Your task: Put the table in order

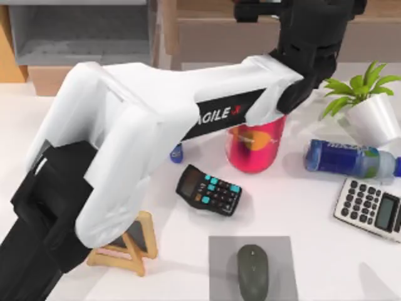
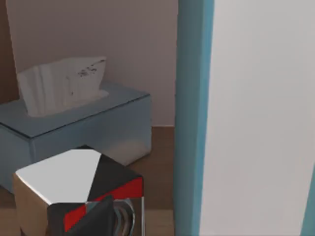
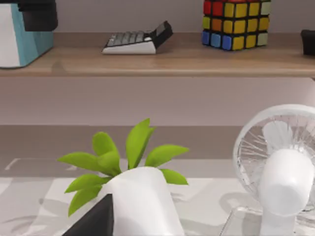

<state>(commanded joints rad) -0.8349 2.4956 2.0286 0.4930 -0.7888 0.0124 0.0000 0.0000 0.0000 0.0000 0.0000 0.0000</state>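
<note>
White matte table [image 1: 301,219] remains cluttered: black calculator [image 1: 208,190], red cup [image 1: 255,145], blue bottle [image 1: 344,158], silver calculator [image 1: 371,208] await sorting. My left arm [image 1: 156,125] reaches toward the shelf, perhaps delivering something; finger states I cannot tell.

White table [image 1: 301,219] holding: left arm [image 1: 144,119] stretched across toward the shelf unit [image 1: 81,31]; red cup [image 1: 255,147]; black calculator [image 1: 208,190]; blue bottle [image 1: 348,158] lying flat; potted plant [image 1: 369,106]; grey calculator [image 1: 371,209]; mouse [image 1: 253,271] on grey pad [image 1: 220,263]; wooden stand [image 1: 128,244].
</note>
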